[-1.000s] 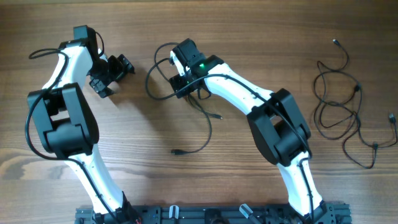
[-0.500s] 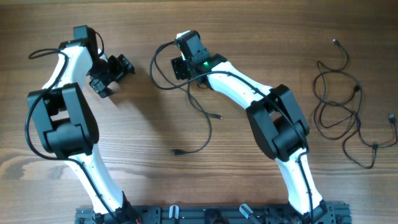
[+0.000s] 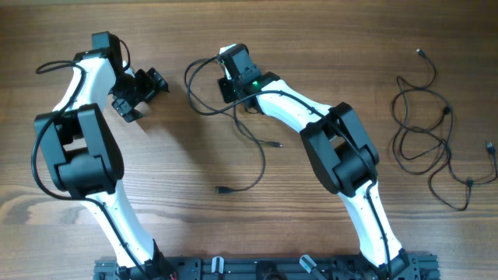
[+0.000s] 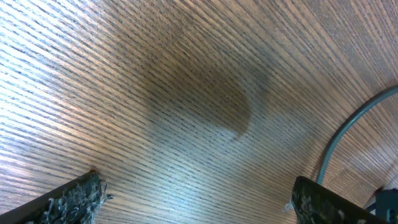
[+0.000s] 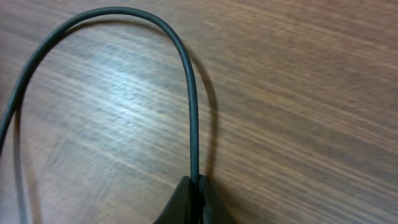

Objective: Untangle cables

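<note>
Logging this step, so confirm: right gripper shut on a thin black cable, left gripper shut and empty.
Wrong on the left gripper: it is open, not shut, as the left wrist view shows. It is empty, and the right gripper is shut on a thin black cable.

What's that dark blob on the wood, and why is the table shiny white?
Left wrist view: the blob is a soft, blurry shadow on the table, pale glare below it. Right wrist view: glare left of the cable, its thin shadow just right.
</note>
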